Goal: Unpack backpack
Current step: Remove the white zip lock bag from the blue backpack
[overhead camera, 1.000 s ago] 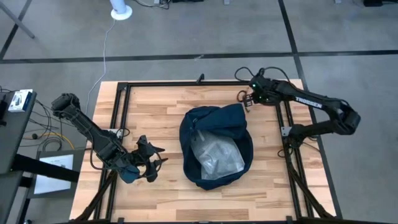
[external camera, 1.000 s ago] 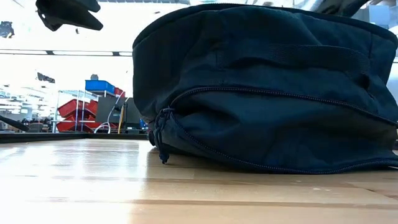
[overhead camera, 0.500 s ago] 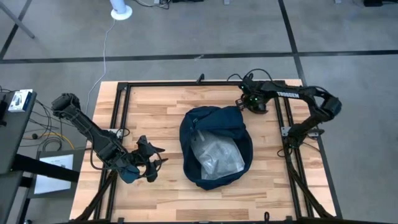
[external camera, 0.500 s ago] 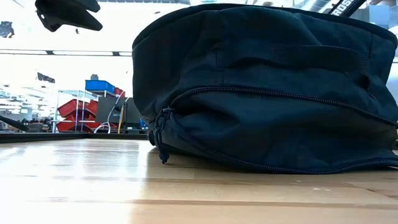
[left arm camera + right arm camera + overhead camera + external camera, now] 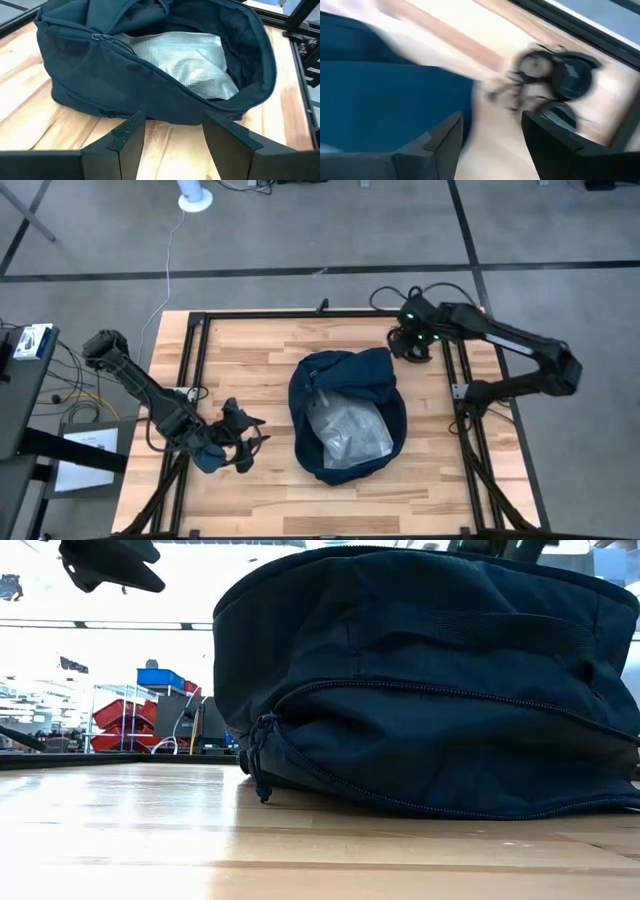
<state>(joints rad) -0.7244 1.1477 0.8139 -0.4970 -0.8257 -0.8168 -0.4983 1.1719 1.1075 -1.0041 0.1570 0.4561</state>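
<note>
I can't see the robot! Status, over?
Left hand open, waiting beside the open dark navy fabric backpack. Right hand open at its far corner. Clear crinkly plastic bag inside.

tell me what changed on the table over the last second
The right arm moved and set a pair of headphones down on the table: its elbow folded in, then swung back out, and the right hand stays near the table's far right corner beside the backpack, holding nothing. The headphones lie in front of it. The left hand stayed open, and the backpack and its clear plastic bag did not shift.
</note>
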